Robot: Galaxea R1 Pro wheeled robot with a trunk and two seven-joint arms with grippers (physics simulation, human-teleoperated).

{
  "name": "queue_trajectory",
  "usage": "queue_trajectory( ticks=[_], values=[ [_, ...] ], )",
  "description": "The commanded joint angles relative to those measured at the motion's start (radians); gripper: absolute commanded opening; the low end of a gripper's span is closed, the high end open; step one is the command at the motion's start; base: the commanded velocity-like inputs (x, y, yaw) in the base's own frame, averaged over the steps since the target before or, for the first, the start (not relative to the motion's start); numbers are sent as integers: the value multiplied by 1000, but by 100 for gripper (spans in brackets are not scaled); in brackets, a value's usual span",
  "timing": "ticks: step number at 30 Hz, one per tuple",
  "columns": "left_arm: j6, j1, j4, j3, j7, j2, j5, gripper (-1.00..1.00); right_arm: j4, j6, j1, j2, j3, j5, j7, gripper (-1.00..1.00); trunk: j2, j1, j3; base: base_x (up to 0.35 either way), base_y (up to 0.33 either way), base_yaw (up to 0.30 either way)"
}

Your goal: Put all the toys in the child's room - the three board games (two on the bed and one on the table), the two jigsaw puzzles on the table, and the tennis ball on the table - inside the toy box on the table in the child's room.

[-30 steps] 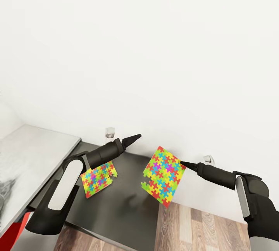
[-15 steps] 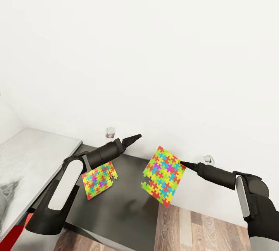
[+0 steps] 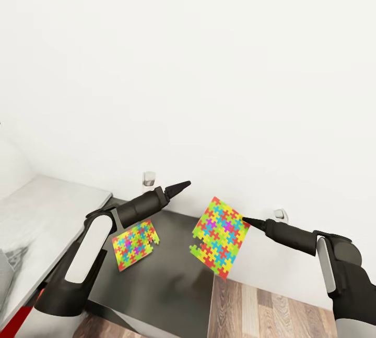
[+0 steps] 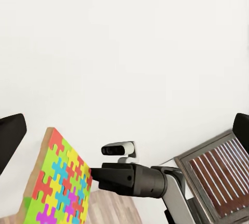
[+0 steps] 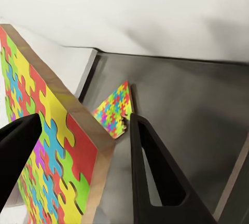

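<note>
Right hand (image 3: 244, 219) pinches a raised jigsaw puzzle (image 3: 220, 236); left hand (image 3: 184, 185) wide open above second puzzle (image 3: 134, 244) on the dark cabinet (image 3: 167, 275).

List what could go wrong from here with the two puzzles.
1. The right gripper pinches the lifted jigsaw puzzle only at one edge, and the box hangs tilted above the dark cabinet top; it might pivot or slip out.
2. The second jigsaw puzzle lies partly under the left arm; lowering that arm could knock it.
3. The held puzzle hangs near the cabinet's edge, so a drop may reach the wood floor.
</note>
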State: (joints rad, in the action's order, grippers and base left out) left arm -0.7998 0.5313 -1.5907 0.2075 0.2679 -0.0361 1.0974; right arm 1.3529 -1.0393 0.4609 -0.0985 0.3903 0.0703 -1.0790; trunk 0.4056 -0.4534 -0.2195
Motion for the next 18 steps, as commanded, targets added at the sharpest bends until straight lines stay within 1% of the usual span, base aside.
queue_trajectory(
  ticks=[1,18],
  values=[
    [-3,1,0,0,2,-1,-1,100,0,-8,1,1,0,5,2,-100,-6,3,3,0,0,0],
    [-3,1,0,1,2,5,-1,100,0,-8,1,0,1,5,2,-100,-6,3,31,0,0,0]
  ],
)
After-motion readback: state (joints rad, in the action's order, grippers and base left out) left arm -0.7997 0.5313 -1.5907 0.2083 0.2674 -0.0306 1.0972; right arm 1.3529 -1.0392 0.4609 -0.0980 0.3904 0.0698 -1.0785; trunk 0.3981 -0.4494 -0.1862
